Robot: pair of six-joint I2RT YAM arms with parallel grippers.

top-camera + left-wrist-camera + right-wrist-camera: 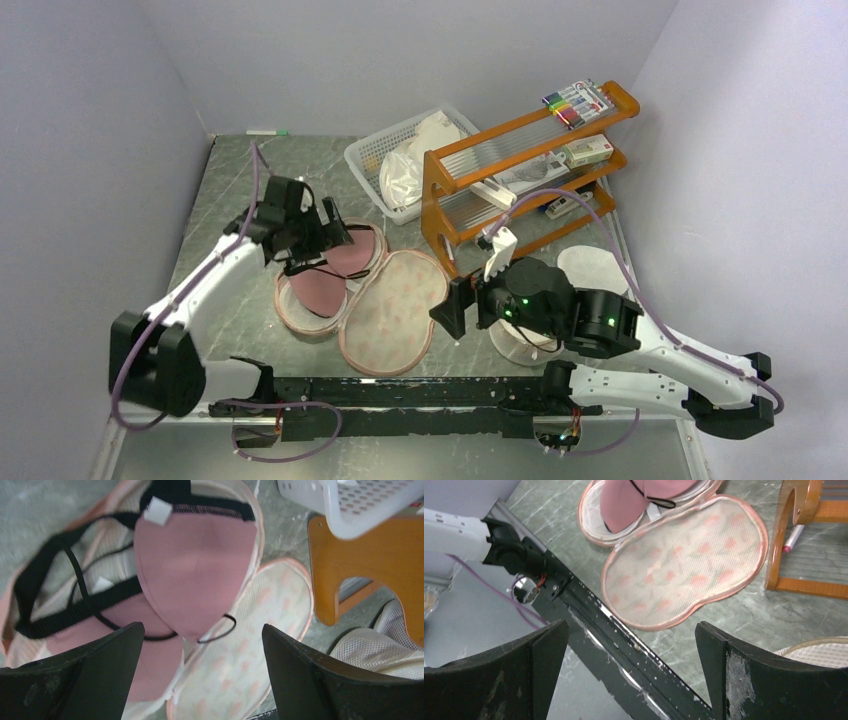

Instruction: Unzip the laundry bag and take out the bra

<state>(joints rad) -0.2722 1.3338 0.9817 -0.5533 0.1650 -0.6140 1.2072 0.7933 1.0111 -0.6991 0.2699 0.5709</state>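
The laundry bag [395, 312] lies unzipped and spread open in the middle of the table, its flower-print half flipped to the right. The bra [325, 285], dusty pink with thin black straps, lies in the left half. My left gripper [322, 240] hovers just over the bra's far end, open and empty. In the left wrist view the pink cup [195, 565] lies beyond the gripper [202, 670] and the flipped half [250, 630] below it. My right gripper [452, 308] is open and empty, right of the bag. It [631, 675] hangs over the table, with the bag [684, 562] to its left.
A white basket [400, 150] of plastic bags stands at the back. An orange wooden rack [530, 165] with markers stands right of the bag. A white mesh drum [520, 345] sits under my right arm. A black rail [400, 392] runs along the near edge.
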